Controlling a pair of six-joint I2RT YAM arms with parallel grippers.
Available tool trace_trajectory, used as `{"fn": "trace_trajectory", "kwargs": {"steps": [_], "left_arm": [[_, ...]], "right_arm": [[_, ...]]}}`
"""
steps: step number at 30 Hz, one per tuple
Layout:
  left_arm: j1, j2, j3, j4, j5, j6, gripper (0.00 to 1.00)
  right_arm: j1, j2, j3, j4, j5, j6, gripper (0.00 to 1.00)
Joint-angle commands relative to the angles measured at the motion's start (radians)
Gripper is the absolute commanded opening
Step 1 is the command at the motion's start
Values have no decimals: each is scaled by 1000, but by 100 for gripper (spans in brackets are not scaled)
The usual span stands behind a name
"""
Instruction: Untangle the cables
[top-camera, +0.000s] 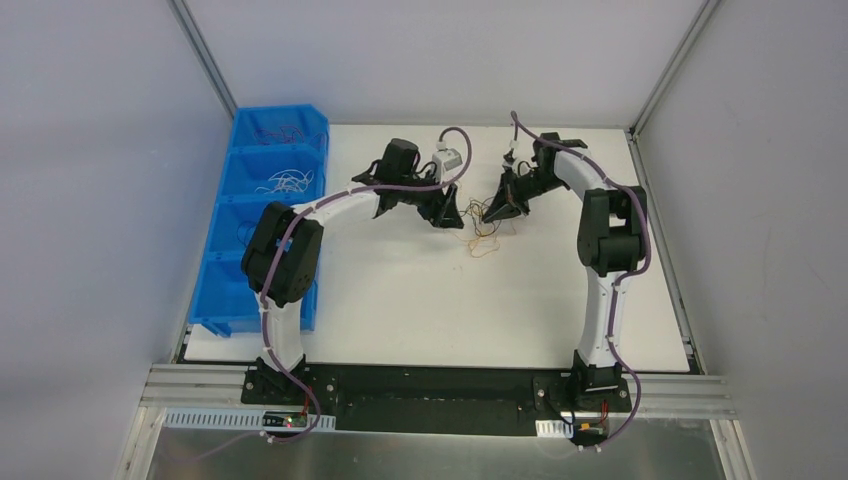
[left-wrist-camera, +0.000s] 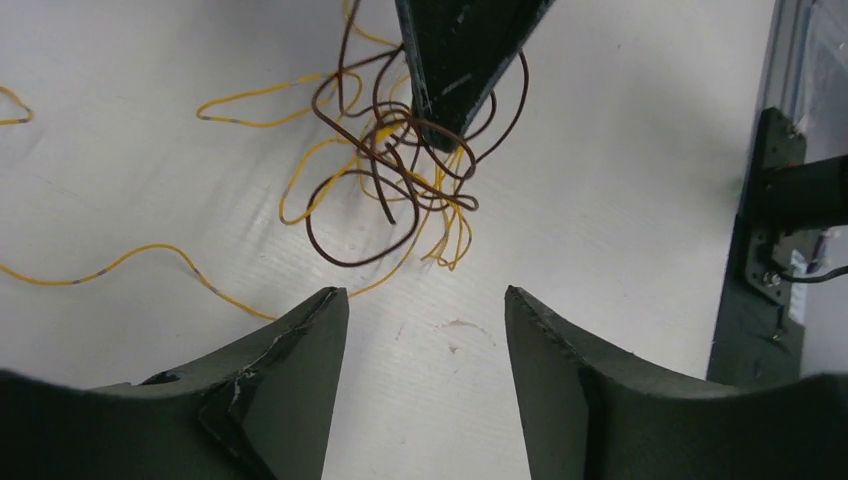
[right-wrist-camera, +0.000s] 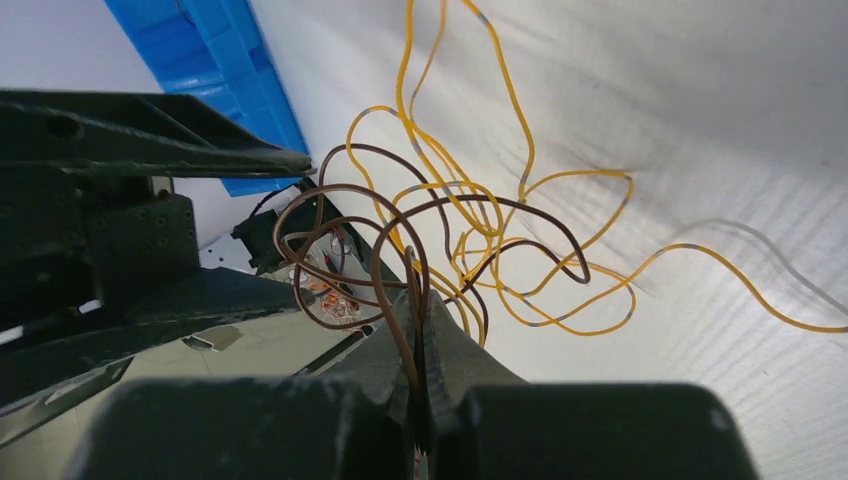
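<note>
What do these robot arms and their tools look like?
The left arm and right arm are white curved tubes with bulky black joints; a thin purple hose runs along each. The left tool and right tool each have two dark, wedge-shaped, scuffed fingers.

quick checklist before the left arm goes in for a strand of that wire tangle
1. Right gripper shut on the tangle of thin brown and yellow wires: ok.
2. Left gripper open, jaws well apart: ok.
3. Left gripper faces the tangle, nothing in between: ok.
4. One strand standing clear to pinch: not ok, the loops overlap.
5. Yellow tails lying loose on the white table: ok.
6. Tangle lifted off the table: ok.
</note>
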Motion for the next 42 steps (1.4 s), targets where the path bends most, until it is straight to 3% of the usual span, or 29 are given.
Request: {"fn": "trace_trajectory", "kwargs": {"steps": [1, 11, 19, 23, 28, 32, 36, 40, 42], "left_arm": [[-49, -51, -81, 85, -15, 216, 58], [-114, 65, -56, 184, -122, 304, 51], [-129, 164, 55, 67, -171, 408, 50], [-145, 199, 135, -118, -201, 513, 37], [-146, 175, 113, -233, -176, 663, 18], [-154, 171, 105, -262, -163, 720, 15], [-163, 187, 131, -271, -179, 735, 35], [-168, 213, 169, -282, -196, 709, 32], [-174, 214, 173, -286, -206, 716, 25]], "right_arm": [[-25, -40, -26, 61, 31, 90, 0], [-30, 2, -27, 101, 29, 138, 0], [-52, 9, -25, 93, 8, 137, 0], [-64, 18, -5, 67, 1, 123, 0], [-88, 20, 3, 44, 4, 122, 0], [-91, 24, -1, 41, -2, 98, 0], [-89, 21, -3, 42, -8, 99, 0], [-90, 17, -10, 36, -14, 96, 0], [-90, 16, -11, 33, -15, 95, 0]]}}
